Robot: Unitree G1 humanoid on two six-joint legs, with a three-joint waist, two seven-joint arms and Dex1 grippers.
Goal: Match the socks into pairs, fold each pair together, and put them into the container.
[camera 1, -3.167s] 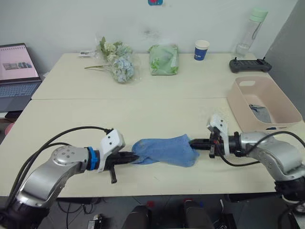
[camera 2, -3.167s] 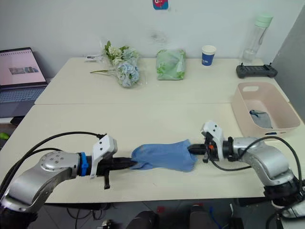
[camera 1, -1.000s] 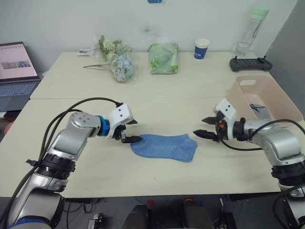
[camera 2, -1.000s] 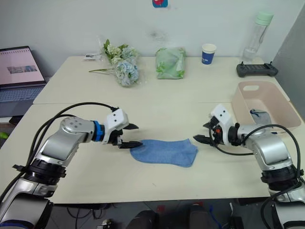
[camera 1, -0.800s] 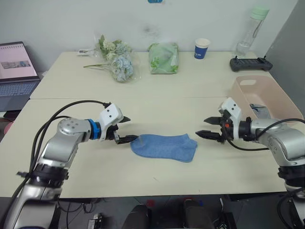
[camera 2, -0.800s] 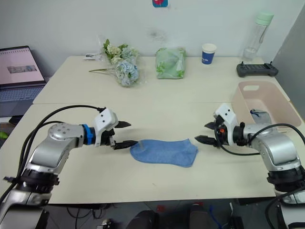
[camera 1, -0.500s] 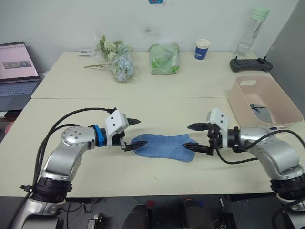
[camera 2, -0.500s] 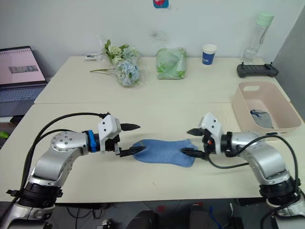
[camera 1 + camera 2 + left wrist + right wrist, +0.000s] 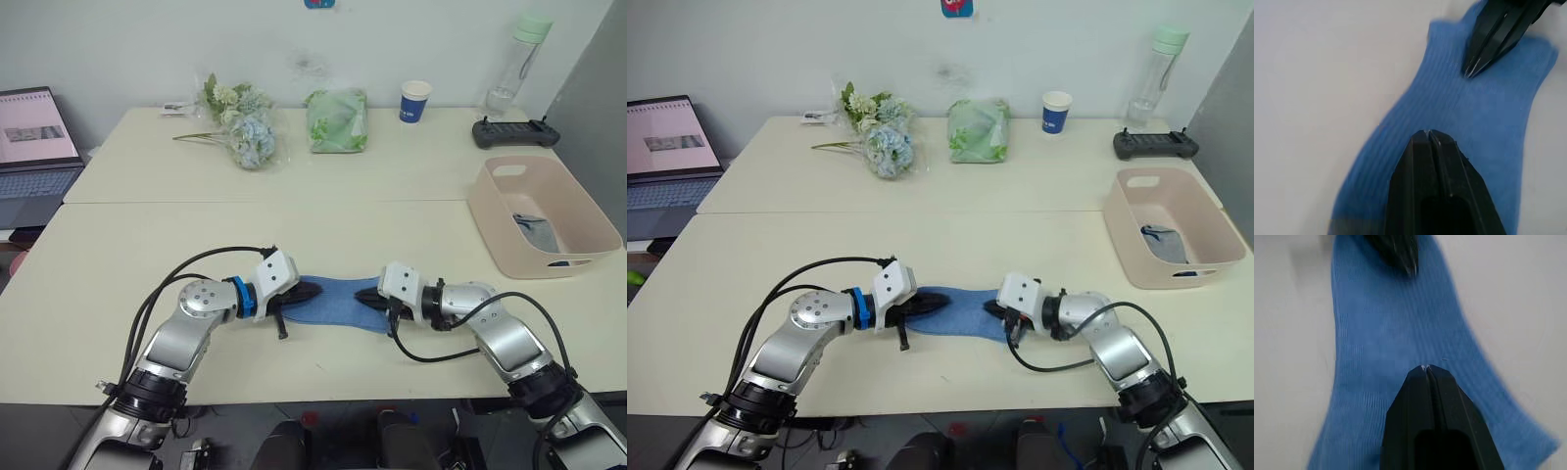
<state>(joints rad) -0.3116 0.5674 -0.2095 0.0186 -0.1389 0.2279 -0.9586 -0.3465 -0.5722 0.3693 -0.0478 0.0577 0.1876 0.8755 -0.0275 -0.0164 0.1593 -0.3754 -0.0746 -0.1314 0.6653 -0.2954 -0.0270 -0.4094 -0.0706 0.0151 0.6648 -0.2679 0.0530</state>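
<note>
Cream-coloured tabletop (image 9: 127, 264) carrying the whole scene, made of two slabs meeting at a seam across the middle. Nearest the robot, a light blue sock (image 9: 338, 300) lies flat on the near slab, its length running from left to right. The left claw (image 9: 312, 291) rests on the sock's left end with its two black fingers pressed together into a single point; the left wrist view shows those fingers (image 9: 1432, 161) closed over the ribbed knit, though whether any cloth is pinched between them cannot be told. The right claw (image 9: 369, 298) meets the sock's right end in the same manner, its fingers (image 9: 1426, 396) likewise drawn together over the blue fabric, and the two claw tips face each other along the sock. To the right and a little farther off stands the pale pink container (image 9: 580, 237), near the tabletop's right edge, with a grey sock (image 9: 535, 229) lying inside it. On the far slab, from left to right: a bunch of flowers (image 9: 240, 127), a green bag (image 9: 336, 121), a blue paper cup (image 9: 414, 101), a clear bottle with a green cap (image 9: 516, 64) and a dark controller (image 9: 514, 131). At the far left sits an open laptop (image 9: 37, 147).
</note>
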